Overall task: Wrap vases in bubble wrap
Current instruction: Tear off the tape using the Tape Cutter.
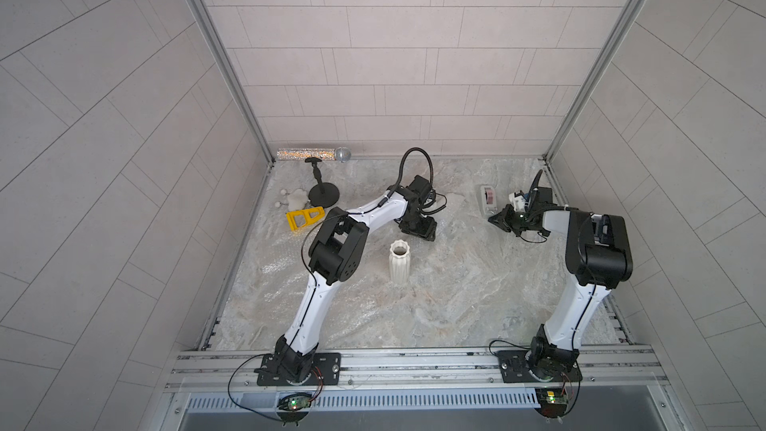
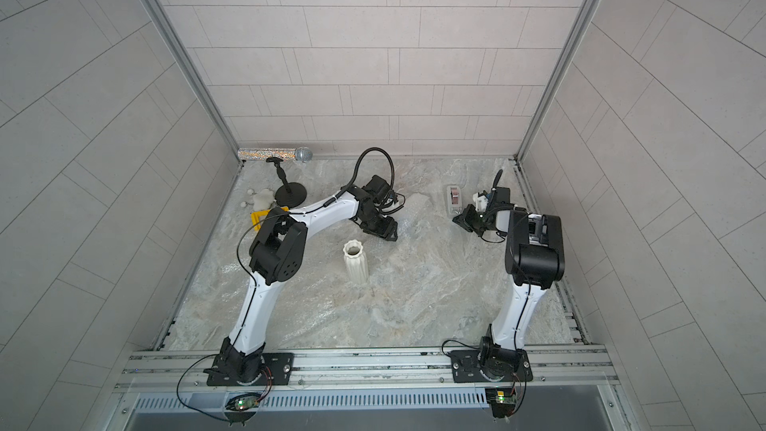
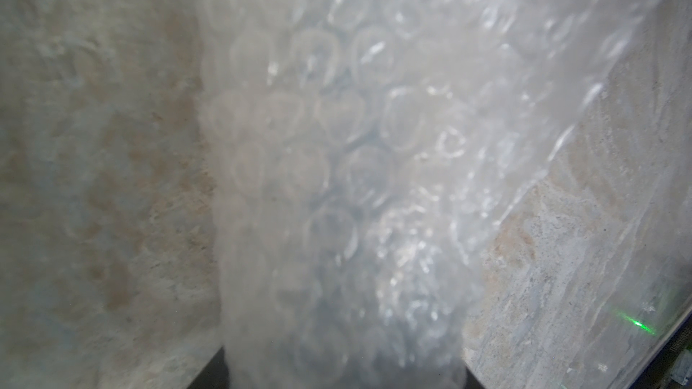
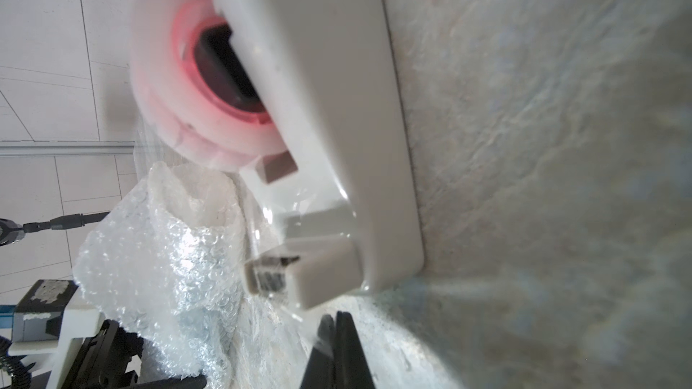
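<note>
Left wrist — gripper (image 3: pixel 339 373) clasps bubble wrap (image 3: pixel 337 144), tabletop (image 3: pixel 93 181) flanking.

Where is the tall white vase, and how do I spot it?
Find the grey marbled tabletop. Near its middle, beside the left white-and-black robot arm, stands the tall white ribbed ceramic vase, the only upright fluted tube with a scalloped rim.

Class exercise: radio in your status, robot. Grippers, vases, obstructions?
Left gripper closed on bubble wrap bundle. Right gripper shut at tape dispenser cutter. White vase upright, unwrapped. Nothing blocking it.
</note>
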{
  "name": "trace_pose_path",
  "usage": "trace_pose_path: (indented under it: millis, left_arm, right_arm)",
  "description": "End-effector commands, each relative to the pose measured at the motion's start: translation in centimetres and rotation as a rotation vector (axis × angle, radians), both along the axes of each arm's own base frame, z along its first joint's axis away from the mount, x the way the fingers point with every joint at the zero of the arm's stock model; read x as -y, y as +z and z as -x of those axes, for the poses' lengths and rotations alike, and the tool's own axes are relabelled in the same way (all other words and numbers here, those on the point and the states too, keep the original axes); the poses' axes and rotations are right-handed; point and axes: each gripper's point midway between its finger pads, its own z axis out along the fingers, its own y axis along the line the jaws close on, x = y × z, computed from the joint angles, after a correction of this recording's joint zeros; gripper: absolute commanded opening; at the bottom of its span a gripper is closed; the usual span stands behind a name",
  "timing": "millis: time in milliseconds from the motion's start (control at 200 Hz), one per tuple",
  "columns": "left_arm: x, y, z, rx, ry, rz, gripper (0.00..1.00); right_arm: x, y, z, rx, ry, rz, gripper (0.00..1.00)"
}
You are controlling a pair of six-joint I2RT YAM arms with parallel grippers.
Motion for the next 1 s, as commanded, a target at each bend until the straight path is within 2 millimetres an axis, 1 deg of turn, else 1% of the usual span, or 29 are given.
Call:
trace_pose_path:
  millis: [0, 130, 310, 440, 551, 641, 701, 766, 886, 941, 996]
  left_arm:
    - [-1.2, 0.3, -0.1, 0.002, 0.023, -0.029, 0.38]
    - [-1.2, 0.3, -0.1, 0.002, 0.025, -0.028, 0.38]
    - [-1.2, 0.1, -0.1, -0.004, 0.028, -0.029, 0.37]
    - [-1.2, -0.1, -0.1, -0.006, 0.028, -0.033, 0.38]
    - [-1.3, -0.1, 0.0, -0.005, 0.026, -0.034, 0.37]
    - [-1.2, -0.1, 0.0, -0.007, 0.023, -0.031, 0.37]
    - [-1.1, -0.1, 0.0, -0.008, 0.022, -0.027, 0.37]
    - [-1.0, -0.2, 0.1, -0.012, 0.018, -0.024, 0.37]
    - [-0.9, -0.1, 0.3, -0.018, 0.011, -0.014, 0.36]
    - [-0.8, -0.2, 0.5, -0.026, 0.009, -0.009, 0.36]
    - [-0.7, -0.2, 0.6, -0.033, 0.006, 0.000, 0.36]
  right_arm:
    - [0.9, -1.4, 0.3, -0.057, -0.025, 0.027, 0.00]
    - [1.7, -2.1, 0.5, -0.080, -0.044, 0.078, 0.00]
    - [2.1, -3.6, 0.9, -0.122, -0.055, 0.100, 0.00]
    - [3.0, -4.1, 1.2, -0.145, -0.078, 0.134, 0.00]
    - [4.0, -4.0, 1.7, -0.163, -0.098, 0.164, 0.00]
    - [5.3, -3.4, 2.2, -0.172, -0.123, 0.201, 0.00]
    - [6.1, -2.7, 2.6, -0.175, -0.128, 0.239, 0.00]
    - [6.5, -1.8, 2.9, -0.166, -0.132, 0.247, 0.00]
    - [5.8, 1.5, 2.9, -0.098, -0.128, 0.221, 0.00]
    - [5.0, 3.2, 3.1, -0.061, -0.116, 0.211, 0.00]
    - [3.9, 4.4, 3.7, -0.033, -0.105, 0.172, 0.00]
